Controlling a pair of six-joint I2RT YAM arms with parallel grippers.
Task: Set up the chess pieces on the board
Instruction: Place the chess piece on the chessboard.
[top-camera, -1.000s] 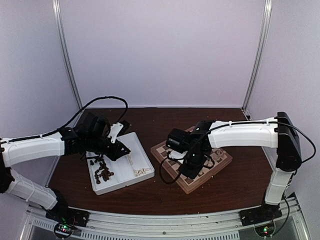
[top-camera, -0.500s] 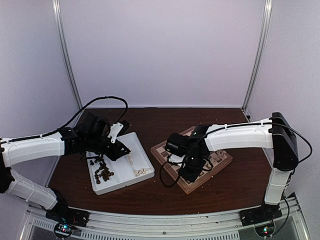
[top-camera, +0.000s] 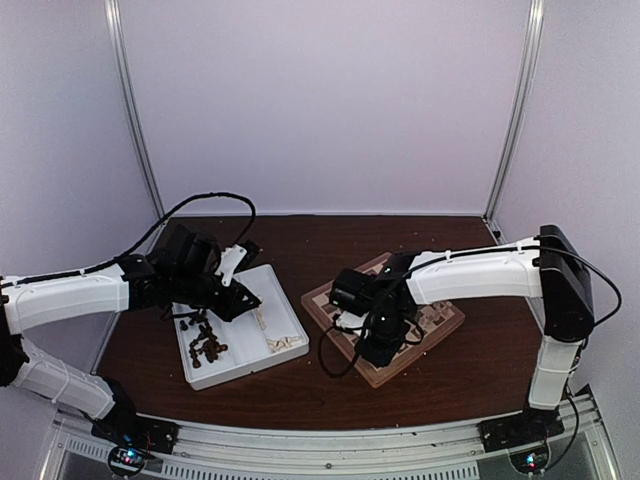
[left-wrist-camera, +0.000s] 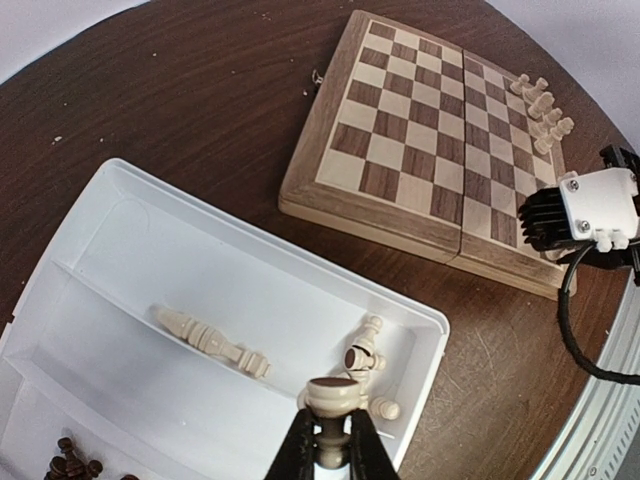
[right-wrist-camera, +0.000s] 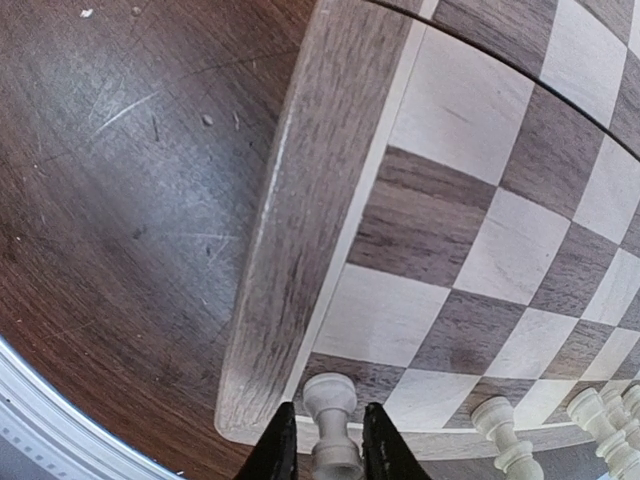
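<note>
My left gripper (left-wrist-camera: 332, 447) is shut on the stem of a cream chess piece (left-wrist-camera: 332, 397), held over the middle of the white tray (left-wrist-camera: 150, 250). In the top view the left gripper (top-camera: 237, 298) hangs over the tray's middle. My right gripper (right-wrist-camera: 325, 452) is low over the near corner of the board (right-wrist-camera: 470, 200). Its fingers stand a little apart on either side of a cream piece (right-wrist-camera: 330, 400) that stands upright on the corner dark square. In the top view the right gripper (top-camera: 378, 342) covers that corner of the board (top-camera: 445, 318).
More cream pieces (right-wrist-camera: 505, 430) stand along the board's edge row (left-wrist-camera: 540, 105). The tray holds loose cream pieces (left-wrist-camera: 210, 340) in one compartment and dark brown pieces (top-camera: 207, 343) in the other. Brown table (right-wrist-camera: 120, 200) surrounds the board.
The right gripper's fingers have parted slightly from the cream piece on the corner square, and the right arm has shifted a little left. The left arm has not moved.
</note>
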